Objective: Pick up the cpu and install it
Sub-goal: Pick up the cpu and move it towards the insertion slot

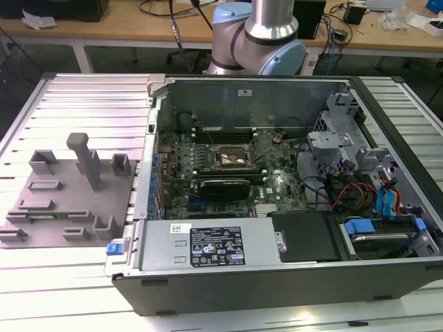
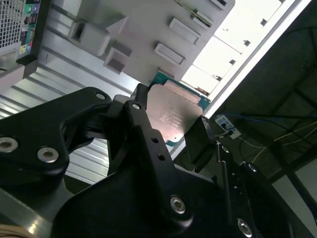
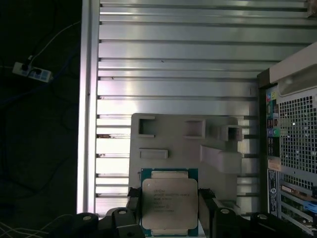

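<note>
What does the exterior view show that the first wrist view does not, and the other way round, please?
From the exterior view: the motherboard with its socket inside the open case, and the arm. From the first wrist view: the cpu clamped in the gripper, and a power strip on the floor. In both: the grey fixture plate, the slatted table and the computer case.

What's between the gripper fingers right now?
The cpu. In both wrist views it sits in the gripper, held at two opposite edges by the fingers, metal top facing the cameras.
</note>
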`<state>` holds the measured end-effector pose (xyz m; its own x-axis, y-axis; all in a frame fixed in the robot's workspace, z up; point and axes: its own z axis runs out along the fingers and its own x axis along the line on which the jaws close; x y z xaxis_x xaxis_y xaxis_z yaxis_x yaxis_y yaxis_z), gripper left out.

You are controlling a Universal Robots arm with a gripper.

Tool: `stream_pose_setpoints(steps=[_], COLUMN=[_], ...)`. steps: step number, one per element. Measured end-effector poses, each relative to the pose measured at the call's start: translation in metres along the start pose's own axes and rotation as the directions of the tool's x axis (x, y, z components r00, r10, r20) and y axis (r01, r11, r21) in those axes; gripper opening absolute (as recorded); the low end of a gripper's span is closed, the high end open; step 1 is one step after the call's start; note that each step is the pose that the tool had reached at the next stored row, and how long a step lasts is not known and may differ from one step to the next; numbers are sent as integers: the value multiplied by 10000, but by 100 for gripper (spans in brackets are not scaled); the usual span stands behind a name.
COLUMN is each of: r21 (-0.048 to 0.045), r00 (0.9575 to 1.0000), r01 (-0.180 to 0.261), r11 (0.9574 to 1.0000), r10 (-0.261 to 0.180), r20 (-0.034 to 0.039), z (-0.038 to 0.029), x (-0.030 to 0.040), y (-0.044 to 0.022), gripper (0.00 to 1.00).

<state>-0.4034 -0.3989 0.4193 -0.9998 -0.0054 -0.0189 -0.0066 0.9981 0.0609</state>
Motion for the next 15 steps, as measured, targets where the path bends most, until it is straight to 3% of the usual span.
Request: stream_pose_setpoints(steps=[1,5,12,15], r21=[0,-1,0,0], r00=[10000,10000,10000,10000], r01=[0,-1,0,-1], r11=[10000,10000,10000,10000], r10=[0,1,0,1], r20=[-1,-1,0,-1], z=[0,4,7,9], x=[-19,-199,-370,-491], y=[0,-2,-5,-6], gripper=[55,55,55,55])
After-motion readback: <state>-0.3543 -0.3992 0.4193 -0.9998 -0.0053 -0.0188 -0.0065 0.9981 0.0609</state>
